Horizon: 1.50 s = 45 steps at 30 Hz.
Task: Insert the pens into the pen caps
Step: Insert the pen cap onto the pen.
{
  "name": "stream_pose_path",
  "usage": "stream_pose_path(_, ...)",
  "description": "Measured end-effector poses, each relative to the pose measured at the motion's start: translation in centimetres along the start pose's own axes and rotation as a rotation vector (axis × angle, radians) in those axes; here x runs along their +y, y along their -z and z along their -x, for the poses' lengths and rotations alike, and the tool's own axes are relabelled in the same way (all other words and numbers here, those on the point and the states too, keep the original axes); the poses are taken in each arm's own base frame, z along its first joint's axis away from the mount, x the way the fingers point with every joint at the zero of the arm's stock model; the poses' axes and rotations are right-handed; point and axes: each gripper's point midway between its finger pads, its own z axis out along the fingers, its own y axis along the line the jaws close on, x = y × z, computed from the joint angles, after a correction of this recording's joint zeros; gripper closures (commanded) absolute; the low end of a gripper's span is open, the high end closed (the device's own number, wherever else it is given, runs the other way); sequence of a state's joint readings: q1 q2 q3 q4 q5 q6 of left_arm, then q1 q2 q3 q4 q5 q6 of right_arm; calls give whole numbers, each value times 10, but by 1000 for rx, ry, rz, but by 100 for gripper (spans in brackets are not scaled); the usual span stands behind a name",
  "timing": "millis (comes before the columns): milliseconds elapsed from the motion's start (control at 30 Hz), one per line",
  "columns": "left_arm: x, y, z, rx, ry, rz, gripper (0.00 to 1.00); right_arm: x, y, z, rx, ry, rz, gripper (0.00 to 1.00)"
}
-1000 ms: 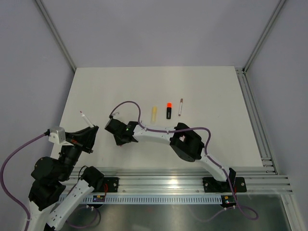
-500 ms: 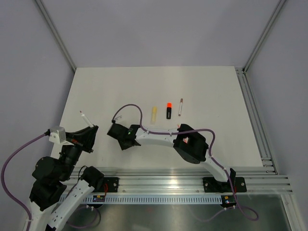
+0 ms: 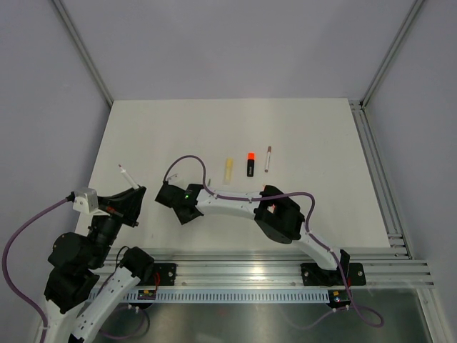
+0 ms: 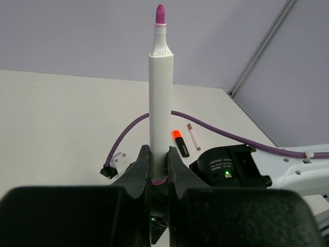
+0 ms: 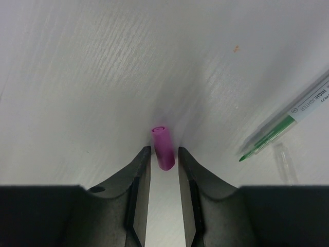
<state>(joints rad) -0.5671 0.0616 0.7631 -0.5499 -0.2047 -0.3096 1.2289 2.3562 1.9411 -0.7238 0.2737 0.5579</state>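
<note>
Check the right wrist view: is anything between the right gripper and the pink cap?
Nothing visible. The pink cap lies on the table, its near end already between the open fingers of the right gripper. The green-tipped pen and a clear cap lie off to the right, apart from it.

Both arms are built of white links and black joint housings. A purple cable (image 3: 32, 216) trails from the left arm (image 3: 107, 229), and a second cable (image 3: 187, 158) runs along the right arm (image 3: 228, 204). The right arm's wrist motor bears a green light (image 3: 187, 194) and white printed lettering (image 4: 226, 165). The right gripper (image 5: 164, 152) has matte black, tapered fingers (image 5: 138, 175).
</note>
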Motion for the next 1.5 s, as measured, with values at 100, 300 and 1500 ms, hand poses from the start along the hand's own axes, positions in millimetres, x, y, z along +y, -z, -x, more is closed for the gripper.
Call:
stream_pose_path(100,0,0,0,0,0,0,100,1,-1,1,7,12,-4,66)
stream_pose_path(300,0,0,0,1,0,-1,100,4,-3,3,7,23,-1,65)
stream_pose_path(1500,-23,-17,-16,98,44,-90,100,-46,102,-1,-274,-172,130,100)
